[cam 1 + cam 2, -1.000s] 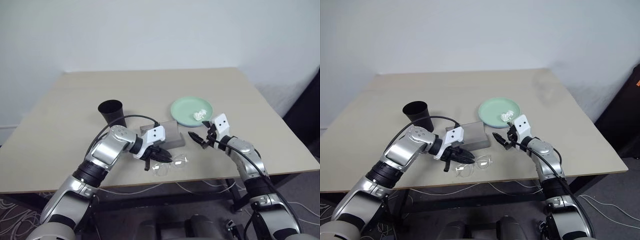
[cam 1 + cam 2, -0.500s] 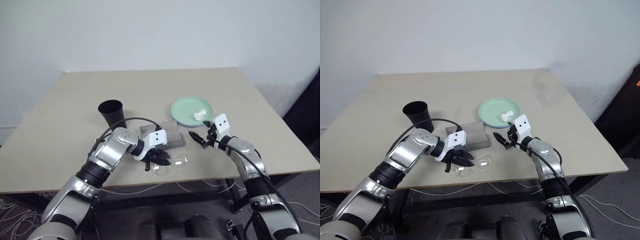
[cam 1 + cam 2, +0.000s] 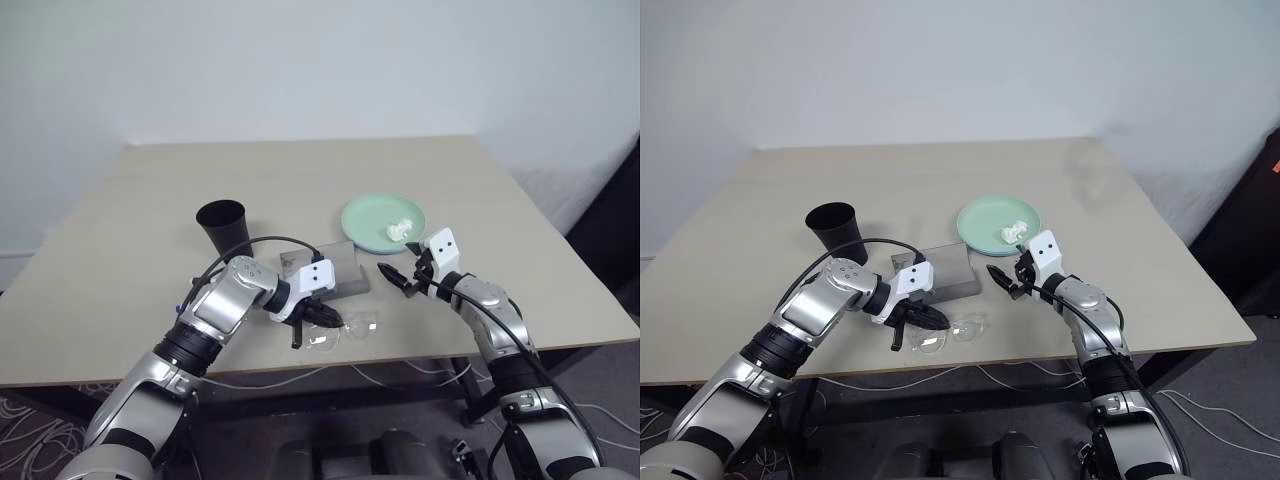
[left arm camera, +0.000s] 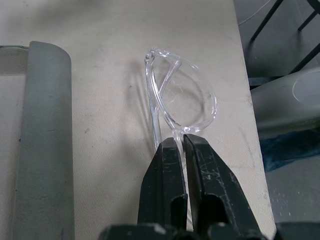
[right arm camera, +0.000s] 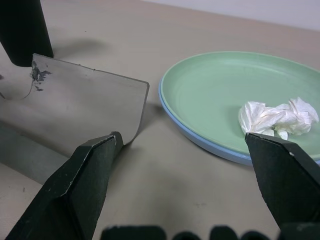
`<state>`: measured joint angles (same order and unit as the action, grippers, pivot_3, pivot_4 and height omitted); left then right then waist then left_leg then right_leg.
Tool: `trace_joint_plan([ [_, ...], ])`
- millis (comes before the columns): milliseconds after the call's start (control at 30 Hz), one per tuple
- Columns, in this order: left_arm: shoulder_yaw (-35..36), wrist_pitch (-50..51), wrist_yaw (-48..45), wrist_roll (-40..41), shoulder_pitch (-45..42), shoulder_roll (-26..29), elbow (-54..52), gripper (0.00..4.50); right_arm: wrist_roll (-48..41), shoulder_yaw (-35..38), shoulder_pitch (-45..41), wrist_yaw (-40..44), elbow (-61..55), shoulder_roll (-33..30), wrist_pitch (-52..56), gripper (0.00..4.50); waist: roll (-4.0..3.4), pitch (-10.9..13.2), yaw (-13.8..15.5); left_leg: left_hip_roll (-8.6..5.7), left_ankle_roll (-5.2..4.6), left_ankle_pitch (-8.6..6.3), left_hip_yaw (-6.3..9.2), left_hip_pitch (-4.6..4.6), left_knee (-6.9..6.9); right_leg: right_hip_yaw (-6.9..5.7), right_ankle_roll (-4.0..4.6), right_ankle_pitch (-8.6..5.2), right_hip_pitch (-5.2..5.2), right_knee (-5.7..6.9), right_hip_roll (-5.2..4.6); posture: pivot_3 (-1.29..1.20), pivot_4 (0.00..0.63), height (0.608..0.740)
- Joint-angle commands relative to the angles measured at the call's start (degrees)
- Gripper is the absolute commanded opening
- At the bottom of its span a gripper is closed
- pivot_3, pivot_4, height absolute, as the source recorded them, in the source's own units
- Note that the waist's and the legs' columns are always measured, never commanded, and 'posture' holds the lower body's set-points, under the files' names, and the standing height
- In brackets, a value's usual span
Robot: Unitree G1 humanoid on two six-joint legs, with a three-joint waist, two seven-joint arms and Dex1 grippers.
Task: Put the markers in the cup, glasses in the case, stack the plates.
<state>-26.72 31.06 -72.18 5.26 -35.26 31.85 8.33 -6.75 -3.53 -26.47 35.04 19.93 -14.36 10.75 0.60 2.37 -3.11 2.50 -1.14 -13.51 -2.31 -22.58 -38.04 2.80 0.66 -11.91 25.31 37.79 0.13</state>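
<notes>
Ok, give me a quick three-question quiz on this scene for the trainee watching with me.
1. True or false: the left hand is shut on the glasses.
2. What lies on the green plate: A) a marker, B) a crumpled tissue, C) the cup?
3. Fill in: the green plate sits stacked on a ____ plate.

Key: 1 true; 2 B; 3 blue. The right hand is open, facing the case and the plates.
</notes>
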Motion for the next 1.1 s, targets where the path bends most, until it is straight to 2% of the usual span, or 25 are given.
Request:
trace_joint_plan([
  [33,1.08,-0.22,-0.42,0.10,-0.86,0.69,-0.51,0.04,-0.37,0.60,-1.78,-0.40,-1.05,0.07,-1.27,4.50,0.00,0.00,0.00,0.00,0.00,0.00,0.00,0.00,0.00,0.00,0.00,0.00,0.00,0.00,0.00,0.00,0.000,0.740],
  [233,5.33,-0.25,-1.81,3.27,-3.34,1.39,-2.39,0.04,-0.51,0.83,-1.66,-0.37,-1.17,-0.21,-1.16,4.50,0.00,0.00,0.00,0.00,0.00,0.00,0.00,-0.01,0.00,0.00,0.00,0.00,0.01,0.00,0.00,0.00,0.000,0.740],
  [500,9.43,-8.02,-0.45,1.76,-10.84,2.19,4.00,0.04,-0.64,0.87,-1.93,0.00,-1.16,-0.46,-1.06,4.50,0.02,0.01,0.01,-0.02,0.00,0.00,0.00,-0.02,-0.04,0.00,-0.01,0.00,-0.01,-0.01,-0.01,0.00,0.000,0.740],
  [833,6.26,-30.72,6.93,-10.08,-21.64,-2.77,32.25,0.04,-5.94,-1.17,3.15,11.70,-9.38,-3.48,4.02,4.50,0.05,0.01,0.16,-0.03,-0.03,-0.02,0.01,-0.06,-0.04,-0.03,-0.04,-0.02,-0.01,-0.04,-0.01,0.00,0.000,0.740],
  [1100,4.45,-42.28,8.49,-15.77,-25.22,-7.15,46.82,0.04,-6.96,-1.24,5.20,11.60,-13.76,-3.38,6.72,4.50,0.10,0.03,0.15,-0.03,-0.05,-0.03,0.00,-0.07,-0.07,-0.03,-0.05,-0.02,0.01,-0.01,0.00,0.00,0.000,0.740],
])
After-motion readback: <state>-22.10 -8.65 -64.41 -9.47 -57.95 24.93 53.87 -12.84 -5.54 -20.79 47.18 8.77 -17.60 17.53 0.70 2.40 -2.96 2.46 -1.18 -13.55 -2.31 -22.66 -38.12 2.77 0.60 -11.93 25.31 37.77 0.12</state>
